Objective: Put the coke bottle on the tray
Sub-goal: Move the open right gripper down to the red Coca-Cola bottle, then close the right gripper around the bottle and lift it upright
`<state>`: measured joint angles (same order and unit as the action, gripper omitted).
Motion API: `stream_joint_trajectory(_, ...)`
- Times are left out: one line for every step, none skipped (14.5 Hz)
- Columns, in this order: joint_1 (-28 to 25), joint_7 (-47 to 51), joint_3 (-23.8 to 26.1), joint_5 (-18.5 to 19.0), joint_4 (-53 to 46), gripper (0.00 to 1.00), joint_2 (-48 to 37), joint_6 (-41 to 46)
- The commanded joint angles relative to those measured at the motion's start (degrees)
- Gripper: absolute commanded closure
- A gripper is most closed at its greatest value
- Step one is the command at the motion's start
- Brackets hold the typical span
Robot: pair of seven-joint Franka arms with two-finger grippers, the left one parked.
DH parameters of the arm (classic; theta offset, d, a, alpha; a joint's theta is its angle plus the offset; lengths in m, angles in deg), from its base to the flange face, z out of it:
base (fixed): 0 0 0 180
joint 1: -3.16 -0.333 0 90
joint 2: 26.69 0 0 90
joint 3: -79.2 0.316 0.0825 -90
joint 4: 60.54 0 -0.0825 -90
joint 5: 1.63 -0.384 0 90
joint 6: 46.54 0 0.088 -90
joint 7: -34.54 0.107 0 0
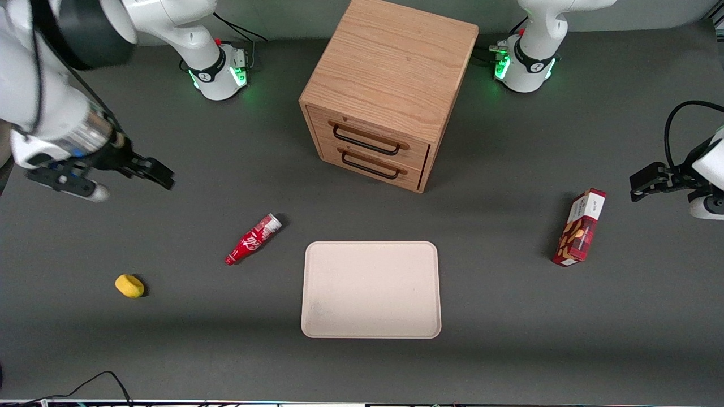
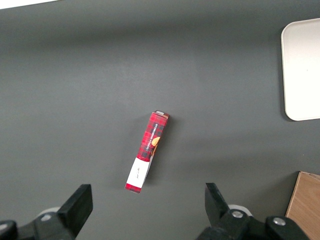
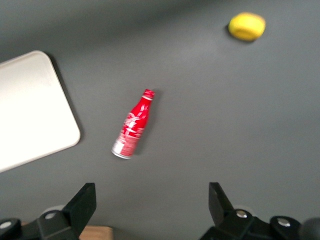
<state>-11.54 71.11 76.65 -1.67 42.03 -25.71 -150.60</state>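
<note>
The coke bottle (image 1: 253, 239) is small, slim and red with white script. It lies on its side on the dark table, silvery base end toward the cabinet, neck toward the front camera. It also shows in the right wrist view (image 3: 133, 125). The beige tray (image 1: 371, 328) lies flat beside the bottle, empty; two corners of it show in the right wrist view (image 3: 30, 110). My right gripper (image 1: 127, 178) hangs open and empty above the table, farther from the front camera than the bottle and toward the working arm's end. Its fingers (image 3: 82, 202) stand wide apart.
A wooden two-drawer cabinet (image 1: 387, 90) stands at the table's middle, farther from the camera than the tray. A yellow lemon-like object (image 1: 129, 285) lies toward the working arm's end, also seen from the right wrist (image 3: 247, 26). A red snack box (image 1: 580, 228) lies toward the parked arm's end.
</note>
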Motion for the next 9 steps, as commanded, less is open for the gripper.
stream_joint_trajectory(0.02, 10.25, 1.40, -1.80, -1.24, 0.00, 7.78, -5.34)
stream_joint_trajectory(0.02, 13.85, 2.11, -1.80, -0.37, 0.00, 9.80, -8.06)
stream_joint_trajectory(-0.06, 17.62, 2.72, -1.72, 0.69, 0.00, 12.26, -11.14)
stream_joint_trajectory(0.02, 20.27, 3.43, -1.72, 1.48, 0.00, 14.29, -13.60)
stream_joint_trajectory(0.02, 22.47, 3.87, -1.72, 2.45, 0.00, 16.13, -15.54)
stream_joint_trajectory(-0.06, 24.58, 4.13, -1.72, 3.85, 0.00, 17.63, -18.61)
stream_joint_trajectory(-0.06, 26.61, 4.75, -1.72, 5.86, 0.00, 19.30, -22.38)
stream_joint_trajectory(-0.41, 28.02, 4.84, -1.63, 7.88, 0.00, 20.79, -26.68)
stream_joint_trajectory(-0.85, 29.08, 4.84, -1.28, 9.04, 0.00, 21.85, -29.33)
